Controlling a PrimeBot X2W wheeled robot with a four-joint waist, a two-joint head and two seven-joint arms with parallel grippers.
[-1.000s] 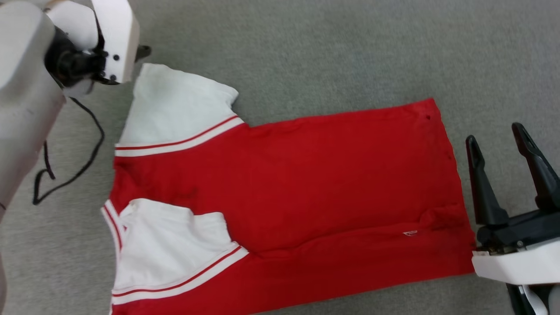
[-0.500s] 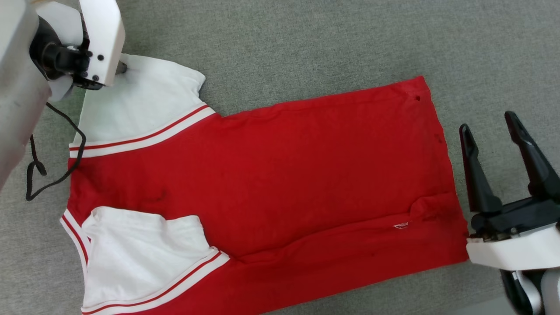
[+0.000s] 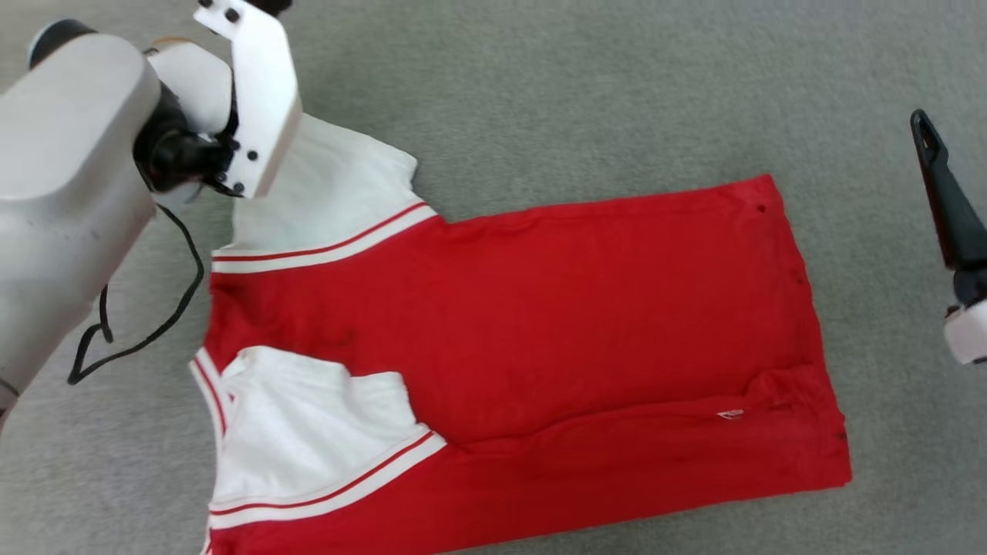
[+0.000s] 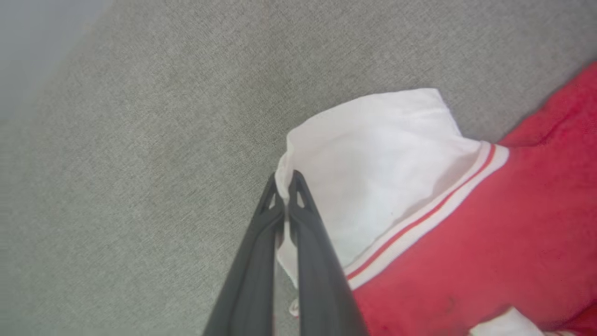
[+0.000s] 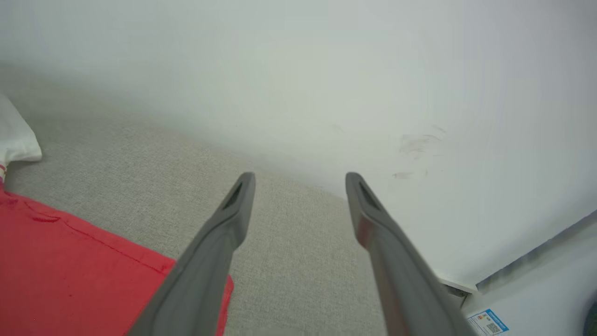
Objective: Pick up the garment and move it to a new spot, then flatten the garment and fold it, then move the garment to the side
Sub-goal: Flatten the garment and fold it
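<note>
The garment (image 3: 540, 308) lies spread on the grey surface, red body to the right and two white sleeves to the left. In the left wrist view my left gripper (image 4: 284, 184) is shut on the outer edge of the far white sleeve (image 4: 373, 154), which is bunched up there. In the head view the left wrist housing (image 3: 258, 100) hides those fingers above that sleeve (image 3: 339, 193). My right gripper (image 5: 301, 179) is open and holds nothing, off the hem corner of the garment (image 5: 70, 261). One of its fingers (image 3: 944, 193) shows at the head view's right edge.
A black cable (image 3: 154, 308) loops on the grey surface (image 3: 578, 92) left of the garment. A white wall (image 5: 326, 70) rises just beyond the right gripper, with a labelled object (image 5: 487, 322) at its foot.
The left gripper has closed from wide open onto the far sleeve's edge. The right gripper has risen toward the right edge of the head view. The camera has also shifted.
</note>
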